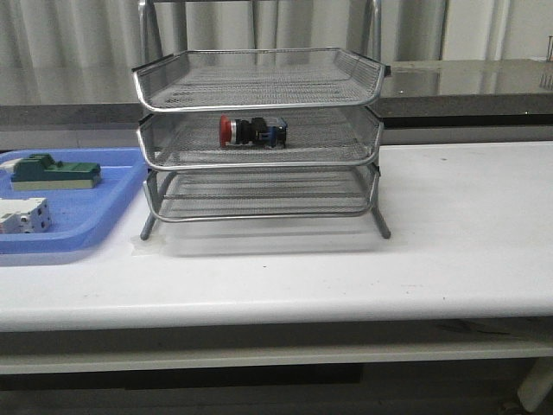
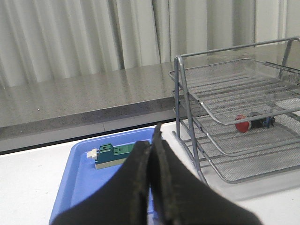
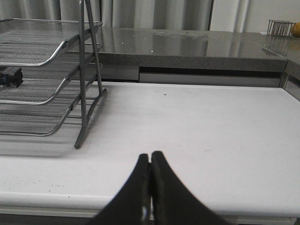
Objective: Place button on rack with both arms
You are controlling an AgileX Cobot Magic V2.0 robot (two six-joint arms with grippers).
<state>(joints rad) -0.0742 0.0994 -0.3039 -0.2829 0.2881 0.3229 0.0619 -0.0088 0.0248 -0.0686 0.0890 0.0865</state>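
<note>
The button (image 1: 251,131) lies on its side on the middle tier of the silver wire rack (image 1: 259,91), red head to the left, blue end to the right. It also shows in the left wrist view (image 2: 253,123) inside the rack (image 2: 225,101). In the right wrist view only its dark rear end (image 3: 11,77) shows at the edge, in the rack (image 3: 51,51). My left gripper (image 2: 151,140) is shut and empty in front of the blue tray. My right gripper (image 3: 150,157) is shut and empty in front of the bare table, right of the rack. Neither arm shows in the front view.
A flat blue tray (image 1: 104,207) sits left of the rack with a green block (image 1: 54,171) and a white blocky switch (image 1: 24,215) in it. The green block also shows in the left wrist view (image 2: 115,153). A grey counter (image 1: 467,82) runs behind the white table (image 1: 449,225).
</note>
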